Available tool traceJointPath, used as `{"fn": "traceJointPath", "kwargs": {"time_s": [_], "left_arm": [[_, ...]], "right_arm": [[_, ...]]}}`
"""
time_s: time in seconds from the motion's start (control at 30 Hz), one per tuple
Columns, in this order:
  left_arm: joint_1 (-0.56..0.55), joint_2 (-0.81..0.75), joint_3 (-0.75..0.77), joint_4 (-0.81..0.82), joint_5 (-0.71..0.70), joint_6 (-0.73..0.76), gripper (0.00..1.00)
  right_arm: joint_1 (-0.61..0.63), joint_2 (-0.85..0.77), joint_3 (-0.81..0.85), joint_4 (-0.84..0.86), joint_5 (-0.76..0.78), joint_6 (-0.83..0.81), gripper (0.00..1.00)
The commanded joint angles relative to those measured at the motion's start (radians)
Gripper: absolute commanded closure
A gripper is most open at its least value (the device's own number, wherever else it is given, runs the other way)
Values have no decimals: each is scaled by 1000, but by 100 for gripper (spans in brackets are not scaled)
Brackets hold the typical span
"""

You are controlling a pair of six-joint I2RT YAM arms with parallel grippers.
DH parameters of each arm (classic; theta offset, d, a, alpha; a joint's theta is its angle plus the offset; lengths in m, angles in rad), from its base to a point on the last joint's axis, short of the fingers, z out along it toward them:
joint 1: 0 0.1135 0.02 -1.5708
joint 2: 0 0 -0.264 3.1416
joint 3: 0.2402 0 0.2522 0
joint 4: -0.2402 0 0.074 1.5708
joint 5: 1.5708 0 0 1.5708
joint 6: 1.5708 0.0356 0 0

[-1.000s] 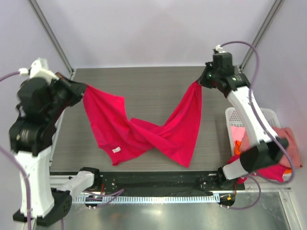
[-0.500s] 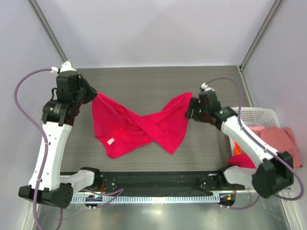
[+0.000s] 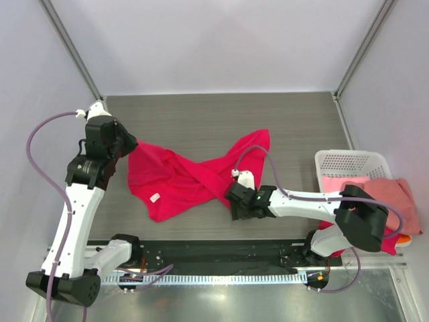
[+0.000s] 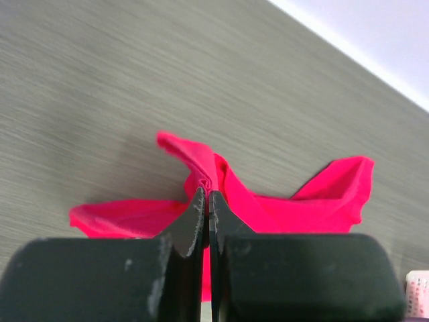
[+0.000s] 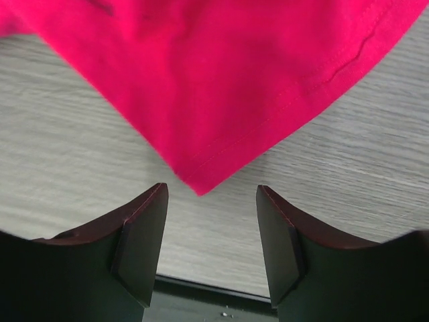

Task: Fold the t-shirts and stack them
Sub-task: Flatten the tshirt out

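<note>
Now, at centre-left, the left hand [image 3: 126, 146] pinches the crimson t-shirt [image 3: 181, 180], which lies twisted across the worktop [image 3: 201, 114]. Lower centre, the right hand [image 5: 211, 201] stands open at its hem corner [image 5: 199, 186]. Best to close low, then untwist toward the roomy upper frame, away from the basket [image 3: 348, 161] at right.

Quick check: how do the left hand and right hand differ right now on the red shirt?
Left hand is shut, pinching a bunched edge of the bright crimson cloth t-shirt; right hand is open, holding nothing. Left hand sits at the shirt's left side; right hand sits at its near corner, which lies on the grey wood-grain table just ahead of the spread fingers. Shared: both face the same twisted shirt.
</note>
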Motion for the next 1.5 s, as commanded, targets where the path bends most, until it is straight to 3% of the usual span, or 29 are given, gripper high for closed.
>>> {"fn": "traceJointPath", "kwargs": {"time_s": [0.0,0.1,0.2,0.23,0.33,0.43,0.63,0.83,1.07,1.17,1.33,1.47], "left_arm": [[4,-47,-16,71,-39,8,100],[4,-53,-15,63,-56,15,100],[4,-62,-32,65,-89,17,100],[4,-57,-35,62,-108,17,100],[4,-37,-12,51,-90,31,100],[4,-37,-16,53,-82,17,100],[4,21,55,47,-66,5,100],[6,70,148,2,-56,52,100],[4,35,254,-68,-93,43,100],[4,-40,365,-88,44,95,100],[4,-192,597,-124,67,112,100],[4,-226,807,-156,72,118,100]], "right_arm": [[28,43,28,7,131,95,39],[34,101,43,11,165,76,41],[34,147,62,-9,197,81,63],[34,150,63,-16,199,84,79],[34,86,45,-18,245,95,99],[-1,-30,48,-55,282,70,99],[-202,-244,155,-122,230,-98,99],[-411,-258,357,-173,174,-239,99],[-459,-334,589,-208,133,-364,99],[-459,-408,657,-216,69,-381,99],[-459,-541,753,-229,-131,-336,99],[-459,-635,870,-277,-211,-287,99]]}}
